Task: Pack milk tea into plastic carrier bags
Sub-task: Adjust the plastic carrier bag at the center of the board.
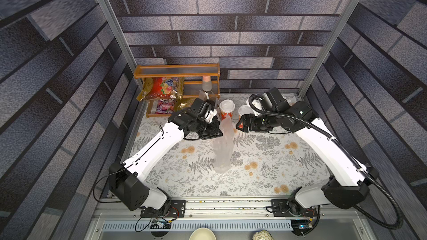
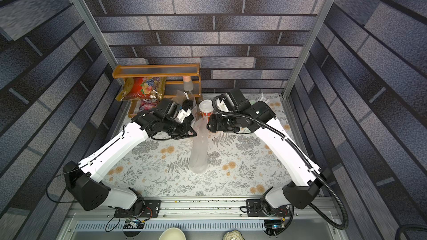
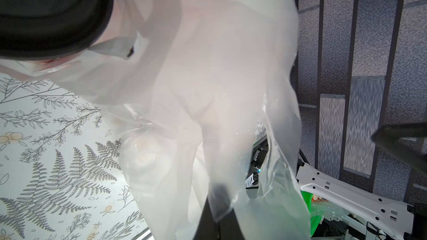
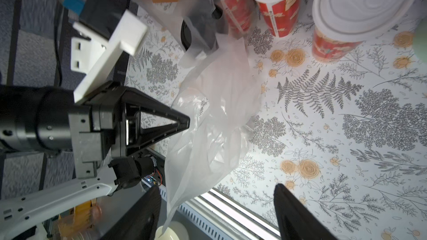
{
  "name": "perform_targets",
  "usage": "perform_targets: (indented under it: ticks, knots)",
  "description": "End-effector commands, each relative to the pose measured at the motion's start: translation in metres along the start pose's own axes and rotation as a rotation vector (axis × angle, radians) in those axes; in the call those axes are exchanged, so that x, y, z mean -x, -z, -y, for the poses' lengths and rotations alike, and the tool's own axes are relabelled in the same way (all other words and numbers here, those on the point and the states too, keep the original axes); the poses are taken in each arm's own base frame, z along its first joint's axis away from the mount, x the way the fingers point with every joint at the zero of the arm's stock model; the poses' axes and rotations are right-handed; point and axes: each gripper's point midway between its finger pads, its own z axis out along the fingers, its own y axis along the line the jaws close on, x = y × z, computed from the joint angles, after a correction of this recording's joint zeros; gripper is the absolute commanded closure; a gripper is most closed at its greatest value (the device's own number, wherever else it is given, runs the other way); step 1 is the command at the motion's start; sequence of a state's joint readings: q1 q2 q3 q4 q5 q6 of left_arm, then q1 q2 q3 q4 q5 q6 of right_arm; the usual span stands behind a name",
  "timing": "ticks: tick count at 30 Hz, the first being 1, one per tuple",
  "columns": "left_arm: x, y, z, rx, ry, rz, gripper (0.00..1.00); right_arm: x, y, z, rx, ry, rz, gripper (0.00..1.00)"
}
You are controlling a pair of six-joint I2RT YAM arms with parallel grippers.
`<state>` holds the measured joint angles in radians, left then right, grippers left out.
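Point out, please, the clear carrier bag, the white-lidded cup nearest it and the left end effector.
clear carrier bag [image 1: 223,149]: in a top view, on its crinkled middle.
white-lidded cup [image 1: 227,106]: in a top view, on its lid's centre.
left end effector [image 4: 187,121]: in the right wrist view, at its shut fingertips.
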<state>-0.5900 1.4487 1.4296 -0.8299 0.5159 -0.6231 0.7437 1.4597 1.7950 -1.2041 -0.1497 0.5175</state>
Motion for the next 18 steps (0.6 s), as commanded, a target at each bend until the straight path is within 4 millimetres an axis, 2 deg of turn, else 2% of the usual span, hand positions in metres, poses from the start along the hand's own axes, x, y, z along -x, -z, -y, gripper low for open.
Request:
perform_targets:
  ticks: [1, 4, 7, 10, 15, 18]
  knots:
    - [0.004, -0.001, 0.011, -0.006, -0.005, 0.01, 1.0, -0.023, -0.023, 0.007, -0.081, -0.05, -0.097, 0.22]
    - [0.001, -0.004, 0.013, -0.004, -0.012, -0.003, 1.0, -0.016, -0.039, 0.0, -0.066, -0.058, -0.096, 0.25]
    - [-0.001, -0.005, 0.012, 0.006, -0.015, -0.009, 1.0, -0.015, -0.06, -0.005, -0.056, -0.055, -0.136, 0.32]
    - [-0.002, 0.0, 0.007, 0.036, -0.023, -0.004, 1.0, -0.018, -0.071, 0.004, -0.109, -0.046, -0.161, 0.41]
    - [0.0, 0.018, -0.013, 0.107, -0.008, 0.016, 1.0, -0.028, -0.071, 0.035, -0.249, -0.015, -0.18, 0.76]
    - [-0.002, 0.033, -0.036, 0.175, 0.013, 0.017, 1.0, -0.032, -0.065, 0.052, -0.324, -0.002, -0.185, 0.98]
